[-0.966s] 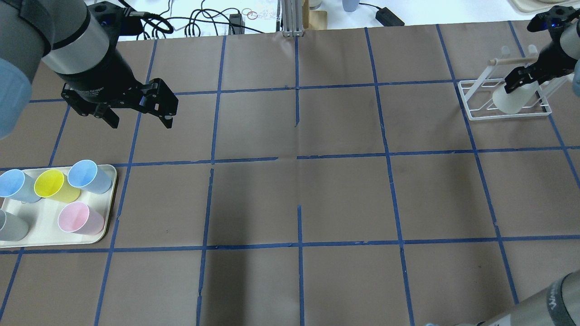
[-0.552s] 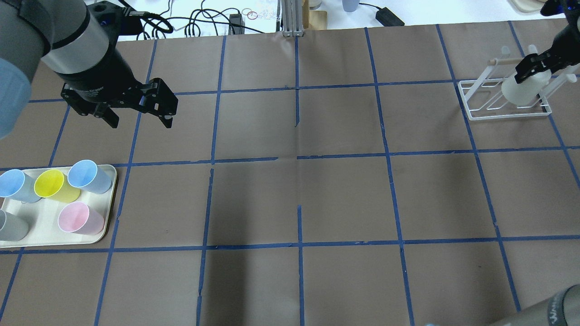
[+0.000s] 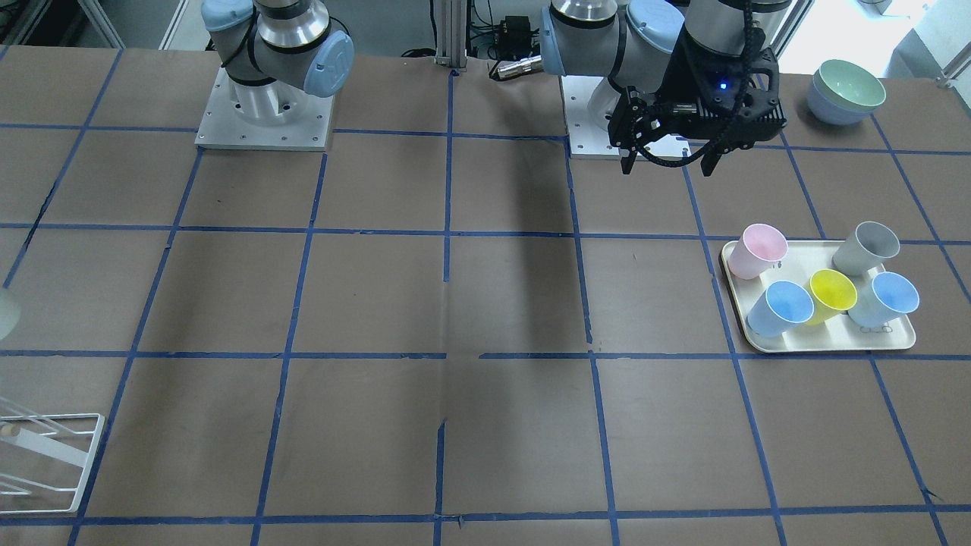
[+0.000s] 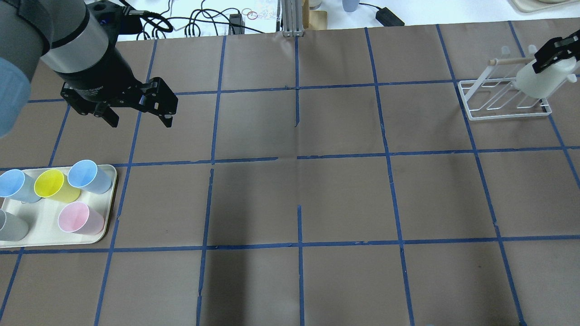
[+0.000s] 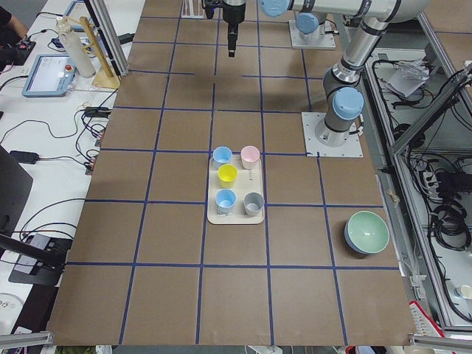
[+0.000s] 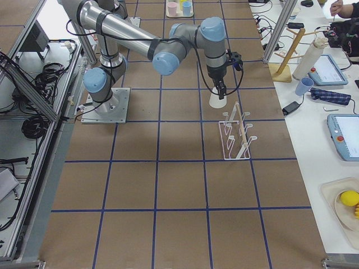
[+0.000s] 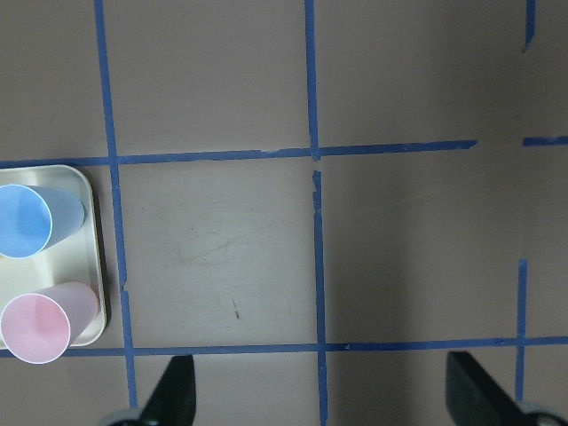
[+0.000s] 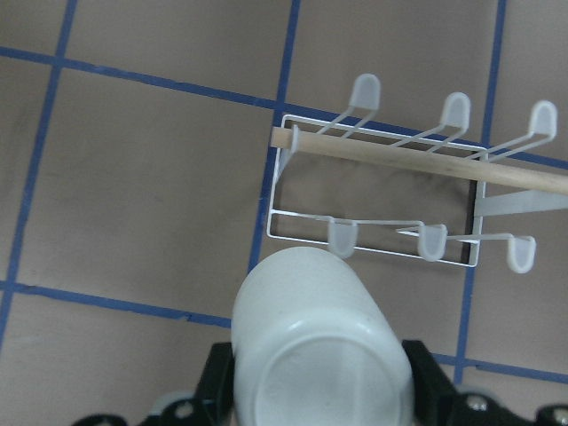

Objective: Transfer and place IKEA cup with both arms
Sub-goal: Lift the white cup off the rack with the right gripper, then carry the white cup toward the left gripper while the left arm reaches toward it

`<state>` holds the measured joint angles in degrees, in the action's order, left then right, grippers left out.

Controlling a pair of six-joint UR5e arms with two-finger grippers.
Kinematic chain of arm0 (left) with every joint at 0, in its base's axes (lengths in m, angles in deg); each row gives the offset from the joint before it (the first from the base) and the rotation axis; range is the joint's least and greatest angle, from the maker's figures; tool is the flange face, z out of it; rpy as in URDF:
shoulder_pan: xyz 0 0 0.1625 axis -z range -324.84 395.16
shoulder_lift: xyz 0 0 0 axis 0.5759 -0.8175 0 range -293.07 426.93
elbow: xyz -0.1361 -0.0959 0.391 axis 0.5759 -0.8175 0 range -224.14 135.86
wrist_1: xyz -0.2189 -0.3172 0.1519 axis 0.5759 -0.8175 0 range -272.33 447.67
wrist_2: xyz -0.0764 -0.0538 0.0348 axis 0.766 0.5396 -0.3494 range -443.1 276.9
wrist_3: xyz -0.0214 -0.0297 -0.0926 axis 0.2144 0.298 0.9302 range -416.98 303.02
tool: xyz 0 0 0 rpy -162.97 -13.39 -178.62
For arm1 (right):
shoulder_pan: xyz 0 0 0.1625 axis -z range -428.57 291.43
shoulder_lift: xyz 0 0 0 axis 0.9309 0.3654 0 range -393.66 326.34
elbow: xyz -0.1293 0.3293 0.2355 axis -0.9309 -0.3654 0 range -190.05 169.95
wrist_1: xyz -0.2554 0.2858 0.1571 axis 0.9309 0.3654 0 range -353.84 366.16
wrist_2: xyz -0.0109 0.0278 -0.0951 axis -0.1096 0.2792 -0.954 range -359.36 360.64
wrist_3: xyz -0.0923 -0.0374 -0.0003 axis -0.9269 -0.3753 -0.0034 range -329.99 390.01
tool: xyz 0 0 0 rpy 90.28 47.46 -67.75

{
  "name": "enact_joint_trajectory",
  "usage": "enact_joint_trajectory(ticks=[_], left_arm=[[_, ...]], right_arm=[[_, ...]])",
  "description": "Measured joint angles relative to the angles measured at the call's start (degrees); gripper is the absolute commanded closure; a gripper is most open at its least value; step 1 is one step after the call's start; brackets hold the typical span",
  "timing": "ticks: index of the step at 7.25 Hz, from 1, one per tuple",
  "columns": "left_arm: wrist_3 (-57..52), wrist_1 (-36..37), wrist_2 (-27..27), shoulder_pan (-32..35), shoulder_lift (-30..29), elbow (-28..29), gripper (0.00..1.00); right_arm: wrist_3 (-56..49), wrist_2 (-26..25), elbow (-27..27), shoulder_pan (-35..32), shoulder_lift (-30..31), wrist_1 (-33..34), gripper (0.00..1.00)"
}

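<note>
Although the overhead view crops the right gripper (image 4: 548,56) at the frame's edge, the wrist view shows its fingers (image 8: 424,377) clamped on either side of the IKEA cup (image 8: 321,348) — held upside down, base toward the camera, mouth hidden. It is close by the white wire rack (image 4: 498,113); whether it hangs over the rack or just beside it is hard to tell. The left gripper (image 4: 141,121) hovers spread wide and empty, well apart from the tray (image 4: 45,228) of coloured cups — its grey cup (image 4: 11,226) partly cropped.
</note>
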<state>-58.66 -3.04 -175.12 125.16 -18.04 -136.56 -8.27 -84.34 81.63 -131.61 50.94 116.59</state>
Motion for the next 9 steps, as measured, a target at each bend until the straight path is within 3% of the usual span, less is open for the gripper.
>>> enact_joint_trajectory(ticks=[2,5,7,9], left_arm=[[-0.01,0.0,0.0,-0.08,-0.04,0.13,0.0],[0.01,0.02,0.31,-0.16,-0.27,0.06,0.0],[-1.03,0.06,4.34,-0.17,-0.7,-0.56,0.0],[-5.98,0.09,12.95,-1.31,-0.9,-1.75,0.0]], right_arm=[[3.99,1.84,0.09,-6.4,3.01,-4.37,0.96],[24.46,1.53,0.41,-20.94,2.85,-5.29,0.99],[32.94,1.91,0.36,-28.11,2.73,-5.9,1.0],[38.03,11.13,0.05,-30.72,4.52,-9.25,1.0]])
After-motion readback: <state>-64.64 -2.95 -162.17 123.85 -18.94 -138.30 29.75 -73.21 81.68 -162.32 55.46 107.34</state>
